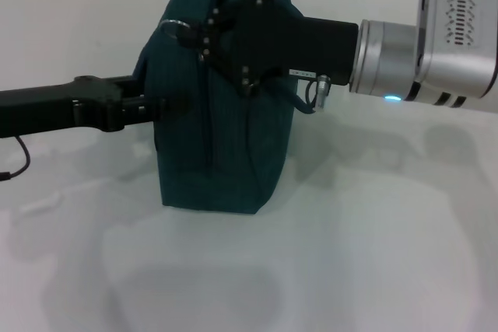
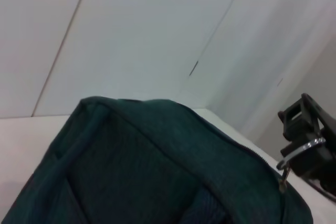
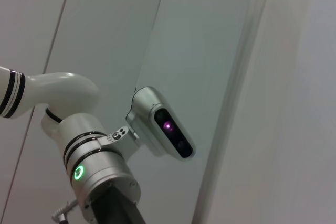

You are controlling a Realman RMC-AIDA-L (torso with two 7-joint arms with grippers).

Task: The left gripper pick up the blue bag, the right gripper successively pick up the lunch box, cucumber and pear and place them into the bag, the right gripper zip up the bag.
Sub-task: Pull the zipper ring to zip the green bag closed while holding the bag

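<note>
Jaws of the right gripper pinch the zipper ring atop the upright bag on the counter, while the left gripper starts to close at its side.

No words, brand names or numbers can be read in any view. A small pale label sits on the black body of the right pincer's mount, but its print is too small to make out. The blue bag bears no visible lettering.
</note>
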